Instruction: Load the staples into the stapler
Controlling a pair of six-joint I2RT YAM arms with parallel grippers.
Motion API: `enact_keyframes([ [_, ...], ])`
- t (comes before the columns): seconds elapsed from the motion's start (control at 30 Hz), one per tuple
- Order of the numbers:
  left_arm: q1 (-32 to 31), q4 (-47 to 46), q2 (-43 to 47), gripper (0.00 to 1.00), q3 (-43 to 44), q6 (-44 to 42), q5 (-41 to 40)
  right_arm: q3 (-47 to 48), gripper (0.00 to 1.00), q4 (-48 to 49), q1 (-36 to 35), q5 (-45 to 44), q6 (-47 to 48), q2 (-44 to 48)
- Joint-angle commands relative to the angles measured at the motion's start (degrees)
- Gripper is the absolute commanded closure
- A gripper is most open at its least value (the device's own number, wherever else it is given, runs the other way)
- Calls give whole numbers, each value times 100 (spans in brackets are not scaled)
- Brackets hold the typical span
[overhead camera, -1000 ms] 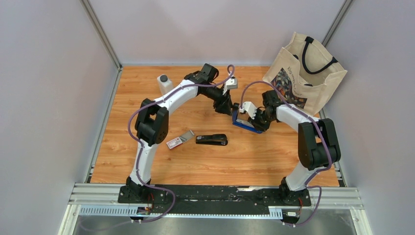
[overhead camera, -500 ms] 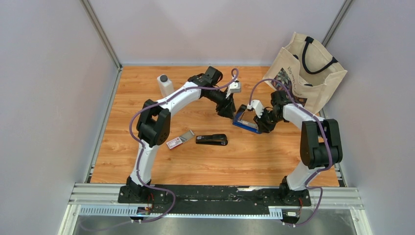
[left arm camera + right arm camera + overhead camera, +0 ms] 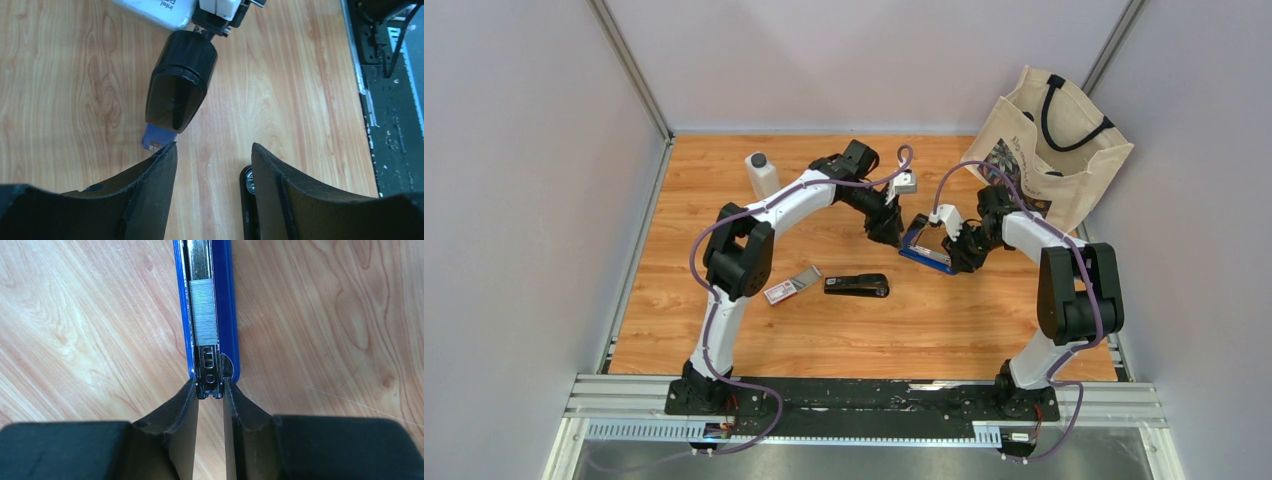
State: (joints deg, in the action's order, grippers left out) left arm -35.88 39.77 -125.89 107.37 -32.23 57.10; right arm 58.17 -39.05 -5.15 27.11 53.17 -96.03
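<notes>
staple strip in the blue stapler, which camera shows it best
Right wrist view: the staple strip lies in the blue stapler's open channel in close-up, ahead of the right gripper. The top view shows only a small blue stapler, no staples. The left wrist view shows just a blue corner.

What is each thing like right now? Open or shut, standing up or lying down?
blue stapler, opened up, a staple strip sitting in its metal channel
right claw, shut on the blue stapler's end
left claw, open, holding nothing
black stapler, closed, lying flat
staples box, grey tray slid partly out
white bottle, upright, cap on
tote bag, standing upright
</notes>
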Motion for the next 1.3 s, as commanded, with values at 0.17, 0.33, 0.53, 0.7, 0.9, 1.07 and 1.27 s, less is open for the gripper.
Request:
enact_keyframes([
  [0.17,-42,-470,-76,31,178,-178,-384,54,76,-77,22,128,1,119],
  [0.33,-60,-391,-331,30,504,-310,-112,10,76,-85,22,145,80,181],
  [0.53,-156,-382,-630,29,1039,-143,29,19,77,-173,22,163,194,155],
  [0.7,-297,-225,-832,32,1426,-240,38,10,78,-209,22,207,247,207],
  [0.9,-350,13,-964,55,1638,-301,135,-17,78,-121,40,259,159,216],
  [1.07,-350,119,-877,61,1507,-381,108,141,76,-164,102,294,-52,67],
  [1.27,-367,31,-709,64,1208,-372,-67,273,74,-208,154,373,-359,-30],
])
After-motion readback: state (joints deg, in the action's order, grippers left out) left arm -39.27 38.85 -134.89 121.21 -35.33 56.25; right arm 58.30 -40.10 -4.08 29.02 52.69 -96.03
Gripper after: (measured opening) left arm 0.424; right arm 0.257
